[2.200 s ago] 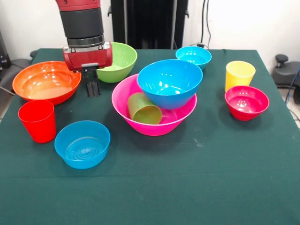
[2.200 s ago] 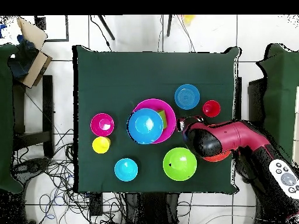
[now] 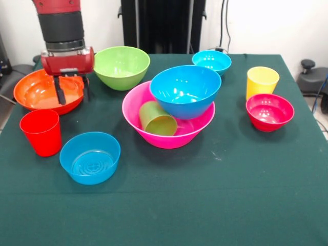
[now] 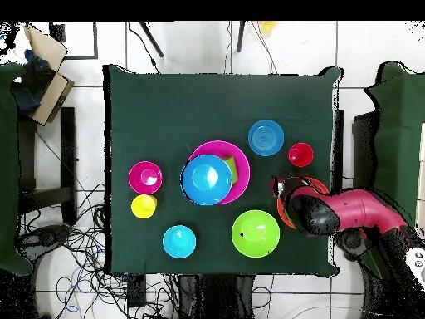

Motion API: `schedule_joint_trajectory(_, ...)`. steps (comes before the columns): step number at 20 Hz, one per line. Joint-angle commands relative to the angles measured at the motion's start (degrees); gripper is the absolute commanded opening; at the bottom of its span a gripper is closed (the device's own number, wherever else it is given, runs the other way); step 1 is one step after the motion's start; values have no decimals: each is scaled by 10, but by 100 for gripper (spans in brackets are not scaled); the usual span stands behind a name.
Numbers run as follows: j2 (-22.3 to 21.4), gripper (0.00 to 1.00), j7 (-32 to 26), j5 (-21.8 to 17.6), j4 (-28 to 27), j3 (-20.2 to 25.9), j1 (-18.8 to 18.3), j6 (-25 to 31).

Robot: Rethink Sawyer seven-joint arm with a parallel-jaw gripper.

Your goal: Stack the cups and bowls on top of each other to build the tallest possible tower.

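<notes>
Dark green cloth (image 3: 241, 189) is covering the square bench, with a white wall and a black pedestal (image 3: 163, 25) behind its far edge. We are seeing the red and black arm (image 3: 60, 23) coming down over the far left corner in the front view. Its gripper (image 3: 72, 91) is hanging with its two dark fingers spread apart, holding nothing, over the orange bowl (image 3: 38, 92), one finger in front of the bowl's hollow and the other at its right rim.

Near the bench's middle the tower (image 3: 169, 115) is sitting: the biggest pink bowl (image 3: 169, 136) is acting as base, the large blue bowl (image 3: 185, 91) is resting tilted on its far right rim, and the green cup (image 3: 156, 119) is lying on its side inside the pink bowl, mouth toward the near edge. All are looking glossy, catching bright highlights.

The lime green bowl (image 3: 122, 66) is standing upright by the far edge, left of centre. Toward the near left, the small translucent blue bowl (image 3: 90, 157) is showing ringed ridges on its floor. The cyan bowl (image 3: 211, 61) is sitting by the far edge, right of centre. The magenta-red bowl (image 3: 269, 111) is standing near the right edge, with the yellow cup (image 3: 262, 82) upright just behind it. The red cup (image 3: 41, 132) is standing upright by the left edge, just beside the small blue bowl.
</notes>
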Motion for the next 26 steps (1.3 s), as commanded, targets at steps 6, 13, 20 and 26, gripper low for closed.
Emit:
schedule_joint_trajectory(6, 75, 100, -101, -96, -65, -38, 63, -35)
schedule_joint_trajectory(13, 66, 100, -80, -95, -70, -43, 82, -31)
schedule_joint_trajectory(20, -15, 100, -94, -44, 6, -24, 53, -2)
schedule_joint_trajectory(26, -110, 100, -128, 27, 84, 9, 13, 36)
